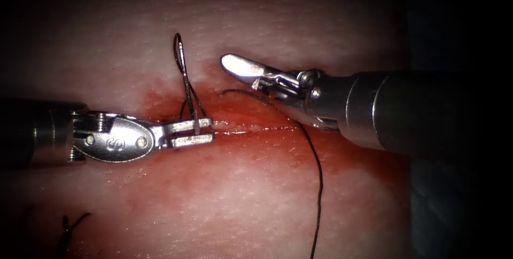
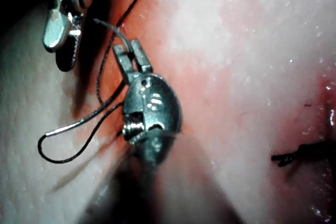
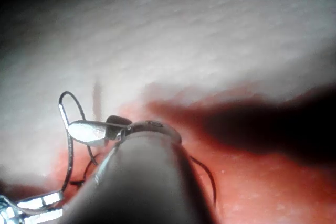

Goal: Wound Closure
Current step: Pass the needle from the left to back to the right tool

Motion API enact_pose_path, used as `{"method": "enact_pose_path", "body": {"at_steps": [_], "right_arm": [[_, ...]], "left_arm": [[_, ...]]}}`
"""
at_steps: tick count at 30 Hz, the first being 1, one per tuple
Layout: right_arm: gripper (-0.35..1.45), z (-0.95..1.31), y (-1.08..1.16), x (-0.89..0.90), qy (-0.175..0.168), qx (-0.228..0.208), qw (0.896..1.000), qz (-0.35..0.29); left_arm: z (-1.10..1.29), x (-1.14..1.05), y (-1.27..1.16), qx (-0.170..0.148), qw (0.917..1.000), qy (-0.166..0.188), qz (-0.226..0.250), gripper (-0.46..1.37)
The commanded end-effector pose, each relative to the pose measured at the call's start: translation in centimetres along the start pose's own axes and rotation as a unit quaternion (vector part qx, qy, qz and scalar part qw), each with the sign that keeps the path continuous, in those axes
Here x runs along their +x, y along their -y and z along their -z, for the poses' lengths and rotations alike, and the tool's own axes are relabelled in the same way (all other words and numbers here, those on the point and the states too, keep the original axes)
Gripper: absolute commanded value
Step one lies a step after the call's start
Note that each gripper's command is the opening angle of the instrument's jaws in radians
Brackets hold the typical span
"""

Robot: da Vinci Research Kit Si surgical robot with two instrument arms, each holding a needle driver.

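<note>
Left tool (image 1: 196, 132): jaws clamped on the needle (image 1: 186, 85) near one end, above the cut (image 1: 251, 128) at its left part; the needle stands up clear of the tissue (image 1: 256, 195), thread (image 1: 319, 184) looping at its top. Needle: stiff, thin, smooth, likely to swivel unless gripped flat across the body, away from the point. Thread: limp, light, trails right and downward. Right tool (image 1: 251, 75): jaws parted, holding nothing, hovering right of the needle.
</note>
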Motion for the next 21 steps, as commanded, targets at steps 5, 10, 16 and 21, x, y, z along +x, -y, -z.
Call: {"method": "enact_pose_path", "body": {"at_steps": [5,10,16,21], "right_arm": [[1.31,0.05,-0.11,0.08,0.061,-0.005,0.996,0.061],[1.26,0.01,-0.23,0.08,0.117,-0.039,0.985,0.117],[1.33,-0.03,-0.21,0.02,0.141,-0.017,0.983,0.119],[1.34,-0.11,-0.21,-0.03,0.131,0.045,0.979,0.150]], "left_arm": [[-0.01,0.01,-0.03,-0.031,0.9986,0.001,-0.043,-0.35],[-0.03,0.01,-0.07,-0.042,0.9952,-0.008,-0.088,-0.35],[-0.09,0.03,-0.09,-0.047,0.9871,-0.016,-0.152,-0.35],[-0.15,0.05,-0.10,-0.043,0.9808,-0.015,-0.190,-0.35]]}}
